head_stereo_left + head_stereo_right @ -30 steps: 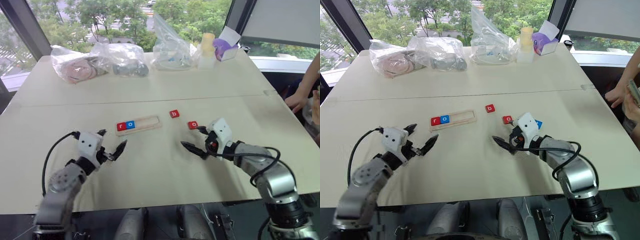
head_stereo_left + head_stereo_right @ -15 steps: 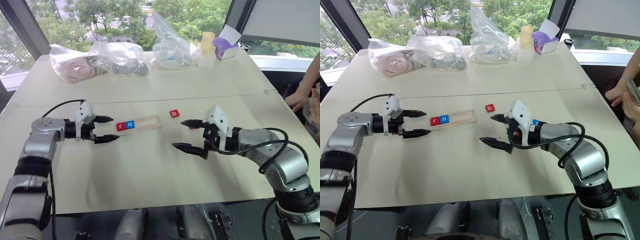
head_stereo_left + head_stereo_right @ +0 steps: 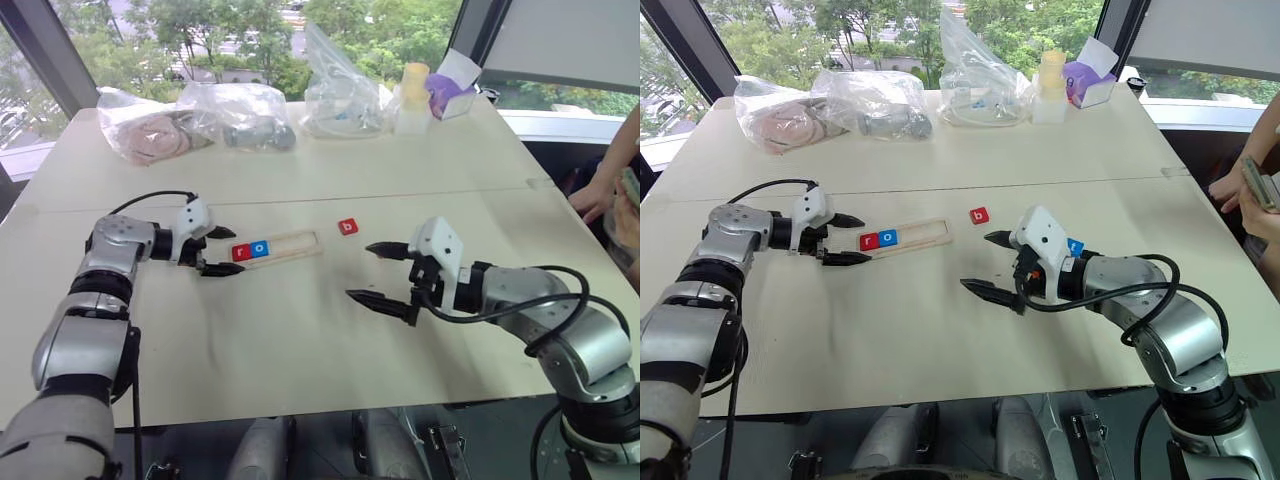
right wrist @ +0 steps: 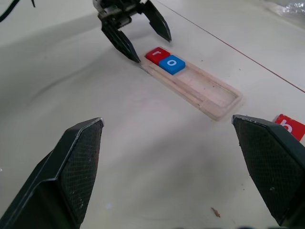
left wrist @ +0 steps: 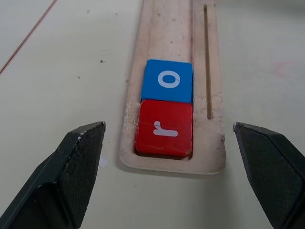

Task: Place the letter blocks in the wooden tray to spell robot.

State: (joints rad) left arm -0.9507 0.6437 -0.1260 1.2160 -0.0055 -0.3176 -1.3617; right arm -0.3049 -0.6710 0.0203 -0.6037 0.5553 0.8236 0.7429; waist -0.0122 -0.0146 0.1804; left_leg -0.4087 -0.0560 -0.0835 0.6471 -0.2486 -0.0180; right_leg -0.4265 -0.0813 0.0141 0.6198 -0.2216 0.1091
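The wooden tray (image 3: 277,247) lies on the pale worktop (image 3: 300,330) and holds a red r block (image 5: 164,128) at its end with a blue o block (image 5: 167,81) touching it; the other slots are bare. A red b block (image 3: 347,227) lies loose on the worktop to the tray's right. The left gripper (image 3: 219,251) sits just beside the tray's r end, fingers spread wide and holding nothing. The right gripper (image 3: 385,273) hovers well right of the tray, also spread wide and empty. Plastic bags (image 3: 240,115) sit along the far edge.

Silver arms — black cables, white wrists, black-fingered right end effector (image 3: 382,274).
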